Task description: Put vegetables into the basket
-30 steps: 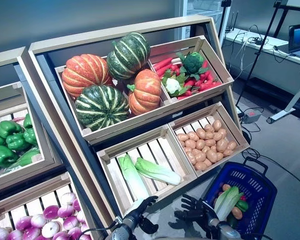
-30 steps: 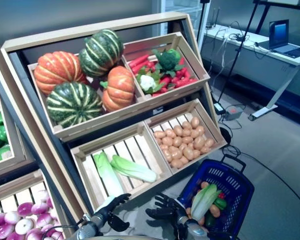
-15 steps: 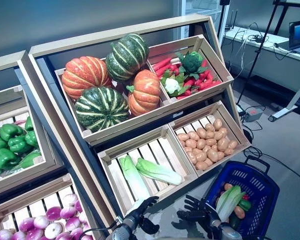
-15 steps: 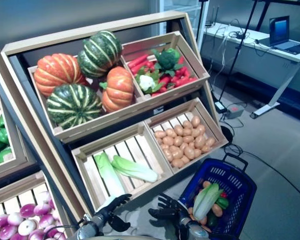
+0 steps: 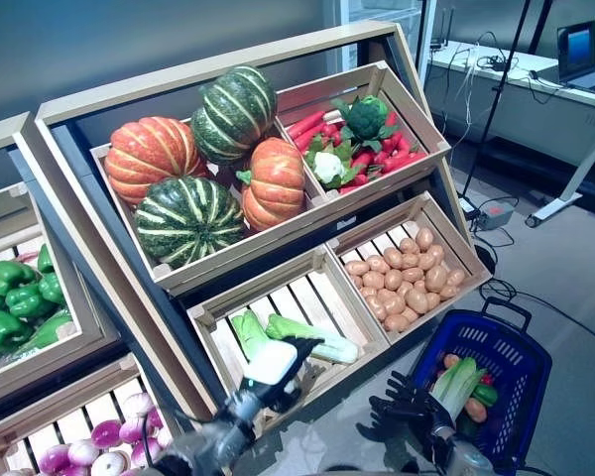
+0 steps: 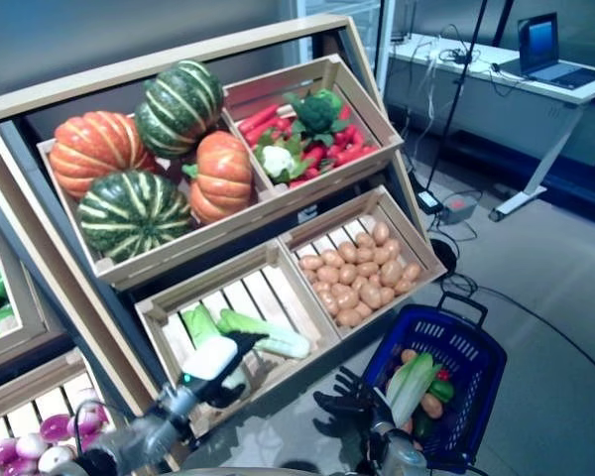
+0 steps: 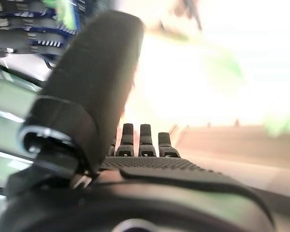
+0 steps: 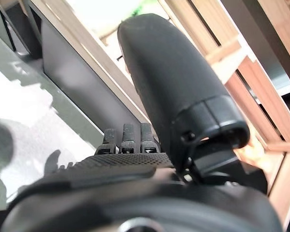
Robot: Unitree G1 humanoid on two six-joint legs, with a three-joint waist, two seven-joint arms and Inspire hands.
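Hiding one cabbage [image 5: 250,333], left hand [image 5: 274,363] (fingers straight) overlaps it.

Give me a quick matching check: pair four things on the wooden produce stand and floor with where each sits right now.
Things:
1. striped orange and green pumpkins
2. small brown potatoes
3. pale green cabbages
4. blue plastic mesh basket

Places:
A. lower left crate
B. floor, right of the stand
C. upper left crate
D. lower right crate

Pairs: 1-C, 2-D, 3-A, 4-B
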